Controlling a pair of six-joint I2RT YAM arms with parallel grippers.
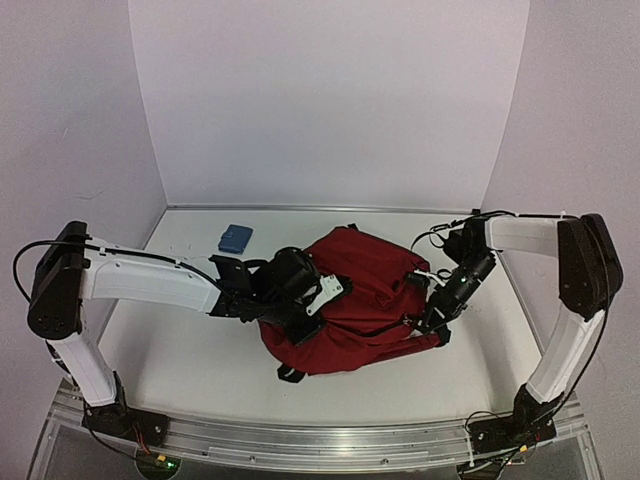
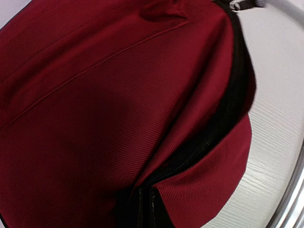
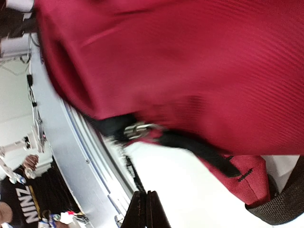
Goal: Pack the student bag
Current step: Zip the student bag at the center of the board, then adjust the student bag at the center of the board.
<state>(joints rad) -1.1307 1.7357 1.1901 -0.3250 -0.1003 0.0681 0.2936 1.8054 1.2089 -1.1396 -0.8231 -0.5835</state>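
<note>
The student bag (image 1: pixel 360 295), dark red fabric, lies slumped on the middle of the table. My left gripper (image 1: pixel 312 318) is pressed onto its left side. In the left wrist view red cloth (image 2: pixel 95 104) fills the frame, and the black zip (image 2: pixel 228 109) runs down into my left gripper (image 2: pixel 144 192), which is shut on the fabric at the zip. My right gripper (image 1: pixel 432 322) sits at the bag's right edge. In the right wrist view it (image 3: pixel 146 194) is shut on a thin black pull cord (image 3: pixel 135 178) that leads up to a metal zip slider (image 3: pixel 137 128).
A small blue flat object (image 1: pixel 235 238) lies at the back left of the table. White walls close in the back and both sides. An aluminium rail (image 1: pixel 320 440) runs along the near edge. A black strap (image 3: pixel 280 209) trails from the bag's corner.
</note>
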